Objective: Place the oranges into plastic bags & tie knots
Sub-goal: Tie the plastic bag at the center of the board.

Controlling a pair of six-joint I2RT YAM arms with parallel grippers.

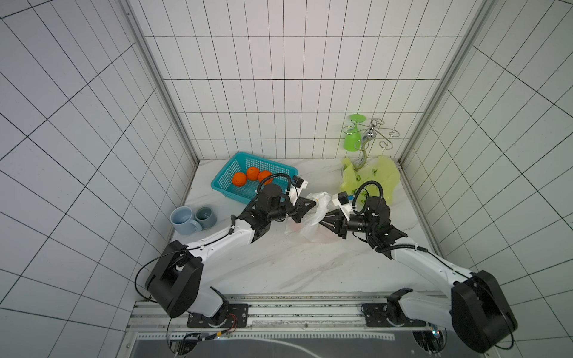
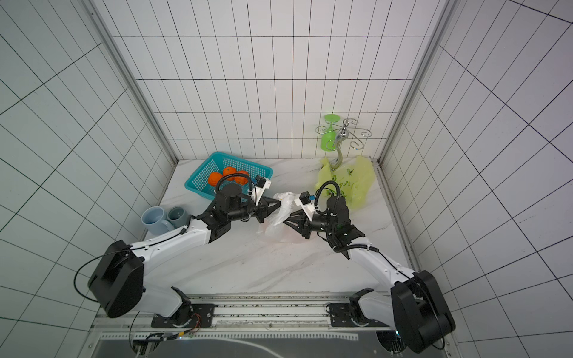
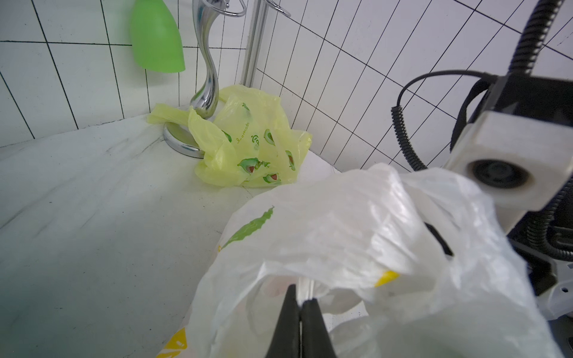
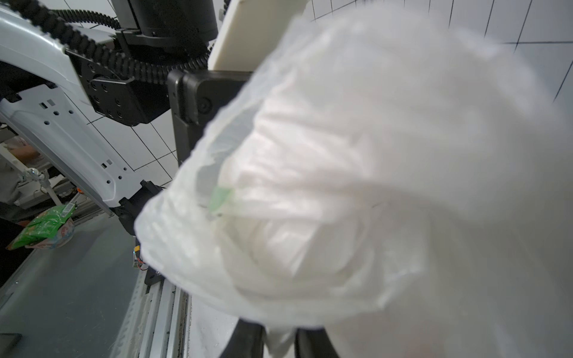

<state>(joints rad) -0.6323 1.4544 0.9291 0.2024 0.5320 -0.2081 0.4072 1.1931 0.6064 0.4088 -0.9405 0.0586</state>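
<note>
You've got three round bright-orange oranges (image 1: 239,179) in the teal perforated plastic basket (image 1: 222,177), at the table's back-left corner. Mid-table, your left gripper (image 1: 314,201) is clamped on the translucent white leaf-print plastic bag (image 1: 310,228). The right gripper (image 1: 322,222) pinches it too. The crumpled yellow-green plastic bag (image 1: 372,178) is in the back-right corner.

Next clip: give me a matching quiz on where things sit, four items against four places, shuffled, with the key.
Things:
1. white bag
2. yellow-green bag
3. the three visible oranges
4. mugs

Places:
A. in the teal basket
B. at the foot of the chrome rack
C. side by side at the table's left edge
D. mid-table, pinched in the shut left pincer

Pairs: 1-D, 2-B, 3-A, 4-C
</note>
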